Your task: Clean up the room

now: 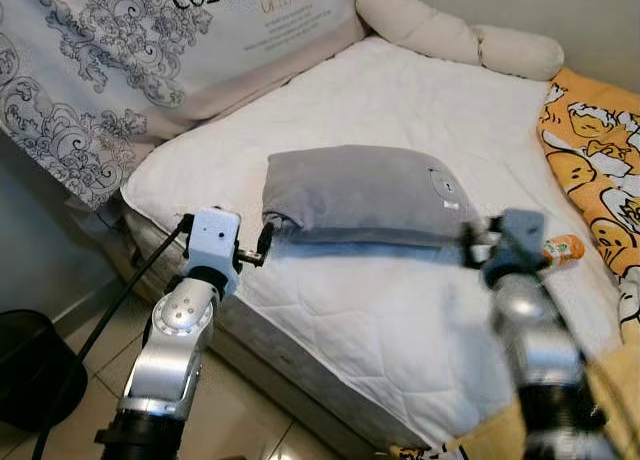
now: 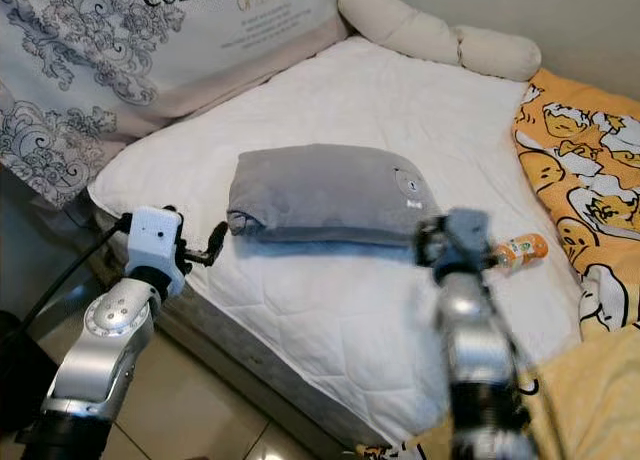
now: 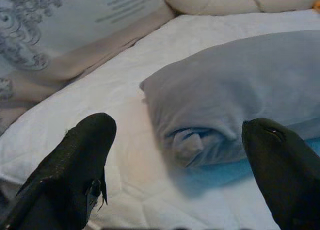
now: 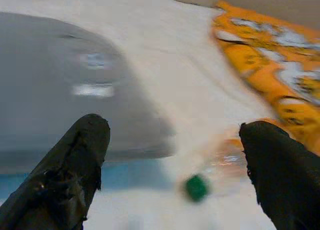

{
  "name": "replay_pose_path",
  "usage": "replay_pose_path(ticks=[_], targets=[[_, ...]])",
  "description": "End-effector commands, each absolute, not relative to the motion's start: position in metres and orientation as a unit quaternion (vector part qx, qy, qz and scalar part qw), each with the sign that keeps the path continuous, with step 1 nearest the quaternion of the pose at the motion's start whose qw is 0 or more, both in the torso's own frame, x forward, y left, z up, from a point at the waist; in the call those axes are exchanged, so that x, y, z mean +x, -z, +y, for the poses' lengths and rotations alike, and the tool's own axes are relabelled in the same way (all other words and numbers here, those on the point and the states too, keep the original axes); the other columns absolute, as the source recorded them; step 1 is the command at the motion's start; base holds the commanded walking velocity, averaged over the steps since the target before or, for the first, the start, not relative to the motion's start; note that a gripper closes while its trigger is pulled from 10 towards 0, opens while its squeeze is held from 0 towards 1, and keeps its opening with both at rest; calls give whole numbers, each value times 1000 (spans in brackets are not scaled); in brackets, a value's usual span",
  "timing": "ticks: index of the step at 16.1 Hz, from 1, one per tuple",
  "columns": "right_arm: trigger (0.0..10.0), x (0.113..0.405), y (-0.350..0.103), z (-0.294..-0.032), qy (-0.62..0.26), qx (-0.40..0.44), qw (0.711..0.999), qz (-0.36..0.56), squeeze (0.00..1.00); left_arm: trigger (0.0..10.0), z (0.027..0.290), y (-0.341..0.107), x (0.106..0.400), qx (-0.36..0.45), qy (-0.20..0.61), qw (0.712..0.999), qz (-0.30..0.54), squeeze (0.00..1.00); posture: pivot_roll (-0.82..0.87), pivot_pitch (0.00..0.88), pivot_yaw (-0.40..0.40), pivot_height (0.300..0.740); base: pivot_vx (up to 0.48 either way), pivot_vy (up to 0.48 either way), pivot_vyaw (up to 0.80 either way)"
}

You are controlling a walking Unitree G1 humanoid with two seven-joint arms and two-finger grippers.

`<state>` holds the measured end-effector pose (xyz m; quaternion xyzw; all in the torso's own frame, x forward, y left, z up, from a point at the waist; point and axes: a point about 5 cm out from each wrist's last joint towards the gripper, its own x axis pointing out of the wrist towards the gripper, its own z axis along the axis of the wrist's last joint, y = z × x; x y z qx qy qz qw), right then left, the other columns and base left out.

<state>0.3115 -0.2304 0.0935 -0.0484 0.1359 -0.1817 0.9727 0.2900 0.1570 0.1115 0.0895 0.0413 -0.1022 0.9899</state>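
Grey pillow [image 1: 365, 195] lying mid-bed on the white mattress [image 1: 400, 310]. Left hand [image 3: 180, 165], fingers spread, faces its near corner; right hand [image 4: 175, 160], likewise released, hovers blurred between pillow and orange bottle [image 2: 520, 250].

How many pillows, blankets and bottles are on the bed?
Pillows: 3, a gray pillow, a long cream pillow and a large patterned pillow
Blankets: 1, an orange blanket
Bottles: 1, a small orange bottle
Total: 5
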Motion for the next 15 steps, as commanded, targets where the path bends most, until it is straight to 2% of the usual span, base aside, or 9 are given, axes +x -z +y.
replay_pose_path(ticks=[1,5,7,10,11,15], targets=[[10000,314,-96,-245,213,-58,964,145,1000,10000,154,-115,294,93,118,988,34,0,-59,0,-46,740,0,0,0],[10000,338,-111,-288,264,-65,946,175,1000,10000,144,-123,290,112,210,971,19,0,-64,0,-48,740,0,0,0],[10000,343,-112,-301,269,-48,943,191,1000,10000,144,-132,285,125,237,963,13,0,-46,0,-45,740,0,0,0],[10000,342,-108,-305,273,-28,939,207,988,10000,144,-139,281,135,256,957,7,0,-15,0,-54,740,0,0,0],[10000,340,-106,-308,279,-16,936,212,0,10000,144,-142,277,142,267,953,5,0,9,16,-61,740,0,0,0],[10000,334,-96,-314,279,3,936,213,0,10000,149,-161,256,176,285,942,1,0,68,91,-46,740,0,0,0]])
